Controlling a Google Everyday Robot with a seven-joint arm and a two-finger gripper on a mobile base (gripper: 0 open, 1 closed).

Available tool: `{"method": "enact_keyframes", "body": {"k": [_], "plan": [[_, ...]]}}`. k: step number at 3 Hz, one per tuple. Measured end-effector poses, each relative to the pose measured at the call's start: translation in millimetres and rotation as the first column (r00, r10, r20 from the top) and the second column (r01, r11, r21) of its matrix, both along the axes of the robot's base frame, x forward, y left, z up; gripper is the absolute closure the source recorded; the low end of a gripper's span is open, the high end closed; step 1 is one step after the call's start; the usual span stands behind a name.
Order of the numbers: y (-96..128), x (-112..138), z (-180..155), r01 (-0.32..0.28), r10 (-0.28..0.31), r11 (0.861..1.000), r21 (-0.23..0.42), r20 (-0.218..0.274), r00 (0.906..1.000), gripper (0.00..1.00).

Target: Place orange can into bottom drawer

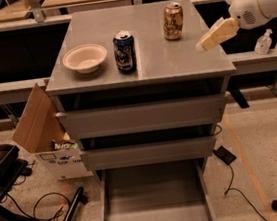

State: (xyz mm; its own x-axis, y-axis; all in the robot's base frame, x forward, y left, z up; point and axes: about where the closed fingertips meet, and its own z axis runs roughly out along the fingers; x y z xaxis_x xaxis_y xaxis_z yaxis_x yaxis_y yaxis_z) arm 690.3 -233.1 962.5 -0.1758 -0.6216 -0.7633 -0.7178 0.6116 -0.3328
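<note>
The orange can (173, 21) stands upright at the back right of the grey cabinet top (172, 58). The bottom drawer (155, 203) is pulled out at floor level, with its flat grey floor showing and nothing in it. My gripper (214, 35), cream-coloured on a white arm, hangs over the right edge of the cabinet top. It is to the right of the orange can and a little nearer the front, apart from it and holding nothing.
A dark blue can (125, 51) and a white bowl (85, 57) stand on the cabinet top to the left. The two upper drawers (142, 117) are slightly out. A cardboard box (42, 127) and a chair base (18, 198) sit at the left. Bottles (263, 41) stand on the right shelf.
</note>
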Motion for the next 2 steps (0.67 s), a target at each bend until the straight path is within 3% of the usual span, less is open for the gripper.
{"method": "enact_keyframes", "body": {"k": [1, 2], "plan": [[-25, 37, -14, 0.073, -0.084, 0.981, 0.18, 0.054, 0.995, 0.0], [-26, 47, -21, 0.086, -0.101, 0.972, 0.217, 0.057, 0.9933, 0.0]]}}
